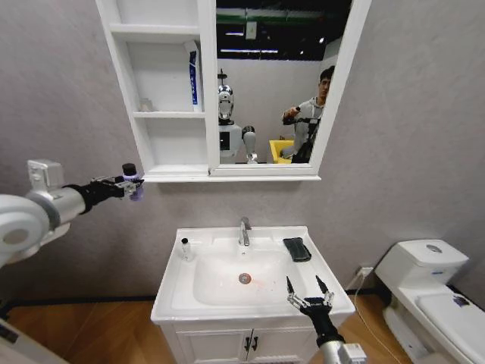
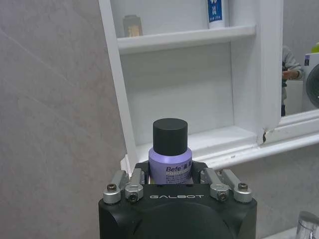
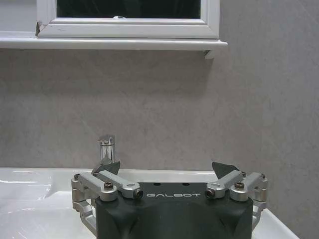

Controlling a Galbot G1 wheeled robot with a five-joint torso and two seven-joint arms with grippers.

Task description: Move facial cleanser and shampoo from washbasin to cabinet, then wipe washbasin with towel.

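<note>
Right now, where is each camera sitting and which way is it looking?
Head view: up on the head, looking down at the washbasin and cabinet; both arms show, with the towel near the faucet.
Left wrist view: behind the left gripper, which holds a purple bottle, facing the cabinet's lowest shelf.
Right wrist view: behind the open right gripper, over the basin's front edge, facing the faucet and wall.
Shared: head and left wrist views both show the bottle and cabinet.

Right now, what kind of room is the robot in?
A bathroom, most likely: there's a washbasin with a faucet, a toilet beside it, and a mirror with a shelf cabinet on the wall.
</note>
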